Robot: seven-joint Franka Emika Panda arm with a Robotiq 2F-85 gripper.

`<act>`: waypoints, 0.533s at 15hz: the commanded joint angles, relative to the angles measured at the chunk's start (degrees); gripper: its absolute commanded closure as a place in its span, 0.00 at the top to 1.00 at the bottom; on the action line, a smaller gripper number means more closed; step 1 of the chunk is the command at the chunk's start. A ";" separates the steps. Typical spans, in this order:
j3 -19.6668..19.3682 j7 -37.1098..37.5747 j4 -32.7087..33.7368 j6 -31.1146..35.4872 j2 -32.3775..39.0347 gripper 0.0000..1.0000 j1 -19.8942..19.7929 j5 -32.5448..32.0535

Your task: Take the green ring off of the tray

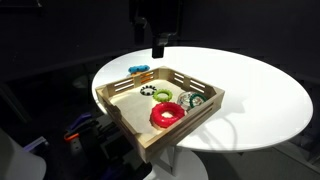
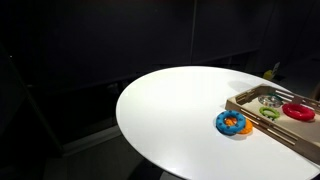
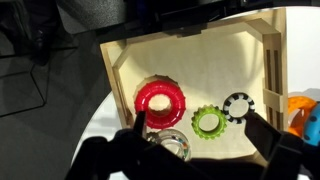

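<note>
Gripper (image 1: 158,47) hangs above the far side of the tray (image 1: 195,119), fingers spread wide, gripping nothing. The green ring (image 3: 208,123) lies flat inside the tray, between the red ring (image 3: 160,100) and the black-and-white ring (image 3: 238,105). 1 blue ring and 1 orange ring (image 2: 232,123) sit on the table (image 2: 170,110) just outside.

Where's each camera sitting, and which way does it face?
An exterior view: raised, looking down on the tray; end effector hangs above.
An exterior view: raised, looking down across the table; tray at frame's right, no robot.
Wrist view: straight down into the tray; open end effector fingers flank the green ring.
All share tray and red ring.
</note>
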 commanded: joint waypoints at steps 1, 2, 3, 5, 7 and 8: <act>0.73 -0.47 1.33 2.15 1.90 1.00 1.18 1.12; 1.10 -0.28 1.73 3.06 2.58 1.00 1.66 1.31; 1.43 -0.01 2.04 3.93 3.20 1.00 2.02 1.41; 2.21 0.44 2.76 5.84 4.75 1.00 2.69 1.15; 2.89 0.76 3.33 8.35 6.82 1.00 2.95 0.58; 3.05 0.74 3.59 9.60 8.00 1.00 3.05 0.53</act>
